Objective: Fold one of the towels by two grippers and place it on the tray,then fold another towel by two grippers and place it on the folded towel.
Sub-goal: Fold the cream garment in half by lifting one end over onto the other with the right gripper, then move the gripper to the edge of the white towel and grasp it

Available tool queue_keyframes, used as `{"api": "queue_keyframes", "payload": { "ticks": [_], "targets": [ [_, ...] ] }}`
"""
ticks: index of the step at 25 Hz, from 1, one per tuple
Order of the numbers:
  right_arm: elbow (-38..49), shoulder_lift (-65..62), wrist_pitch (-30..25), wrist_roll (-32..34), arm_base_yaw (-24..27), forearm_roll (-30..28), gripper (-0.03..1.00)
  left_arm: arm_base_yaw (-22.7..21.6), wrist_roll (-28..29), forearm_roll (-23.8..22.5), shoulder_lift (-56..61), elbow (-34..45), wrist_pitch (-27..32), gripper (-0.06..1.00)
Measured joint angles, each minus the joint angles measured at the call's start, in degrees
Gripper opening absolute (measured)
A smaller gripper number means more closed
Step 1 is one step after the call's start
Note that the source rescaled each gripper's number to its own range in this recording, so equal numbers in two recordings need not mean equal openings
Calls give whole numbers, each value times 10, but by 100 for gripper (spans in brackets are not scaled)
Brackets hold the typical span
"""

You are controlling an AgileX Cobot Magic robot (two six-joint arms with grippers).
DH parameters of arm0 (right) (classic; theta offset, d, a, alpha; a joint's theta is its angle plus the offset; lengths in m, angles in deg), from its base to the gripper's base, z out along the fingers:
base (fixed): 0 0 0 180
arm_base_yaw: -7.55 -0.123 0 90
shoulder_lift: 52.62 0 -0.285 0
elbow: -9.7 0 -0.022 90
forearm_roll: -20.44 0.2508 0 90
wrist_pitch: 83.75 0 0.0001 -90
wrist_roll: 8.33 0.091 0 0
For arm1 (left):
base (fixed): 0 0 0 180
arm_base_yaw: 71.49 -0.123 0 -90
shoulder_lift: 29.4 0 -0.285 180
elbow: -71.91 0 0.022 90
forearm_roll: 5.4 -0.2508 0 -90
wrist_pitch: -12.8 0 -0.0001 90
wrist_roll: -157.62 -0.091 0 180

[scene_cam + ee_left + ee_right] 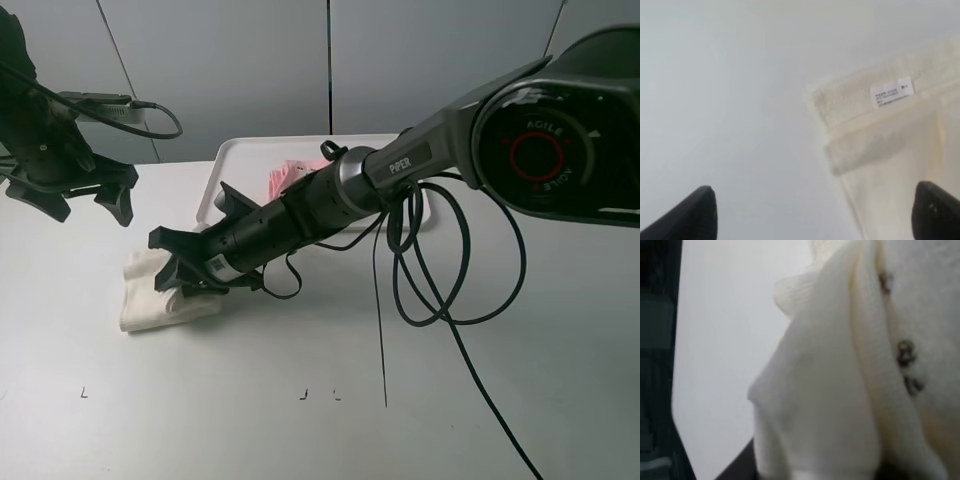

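While the high view gives us the whole layout, each wrist view adds detail we cannot find in it. From above we see the cream towel (160,290) folded into a bundle at centre left on the table (300,430), and the pink towel (290,176) lying on the tray (240,155) at upper centre, mostly hidden behind the right arm. Only the left wrist view shows us a small white label (891,92) sewn on the cream towel (890,150), at upper right of that frame; the pink towel and tray appear in neither wrist view. The right wrist view is filled by blurred cream folds (840,390) close to the lens, with small dark marks at right.

The right arm stretches from upper right diagonally down across the middle, its gripper (185,272) resting on the cream bundle; whether its jaws are clenched on the cloth or released we cannot tell. The left gripper (85,195) hangs at upper left, above the table and apart from the towel, its prongs spread wide and holding nothing; both dark fingertips (690,215) sit in the lower corners of its wrist view.
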Motion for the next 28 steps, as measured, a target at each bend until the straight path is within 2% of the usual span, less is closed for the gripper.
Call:
{"api": "queue_keyframes", "payload": {
  "ticks": [2, 7, 10, 12, 15, 19, 25, 28],
  "targets": [
    [0, 0, -17, -13, -1, 23, 50, 0, -6, 0, 0, -6, 3, 99],
    [-16, 4, -47, -29, -14, 36, 53, 0, -15, 2, 0, -9, 4, 100],
    [-18, 5, -71, -30, -14, 36, 59, 0, -21, 2, 0, -9, 4, 100],
    [-18, 5, -84, -31, -2, 36, 67, 0, -25, 5, 0, -9, 4, 100],
    [-18, -1, -100, -27, 24, 29, 72, 0, -26, 7, 0, -9, 4, 100],
    [-18, -26, -113, 2, 63, -23, 72, 0, -28, 7, 0, -9, 4, 100],
    [-22, -33, -110, 106, 90, -173, 72, 0, -28, 11, 0, -9, 3, 100],
    [-22, -23, -112, 138, 90, -189, 72, 0, -33, 18, 0, -9, 3, 100]
  ]
}}
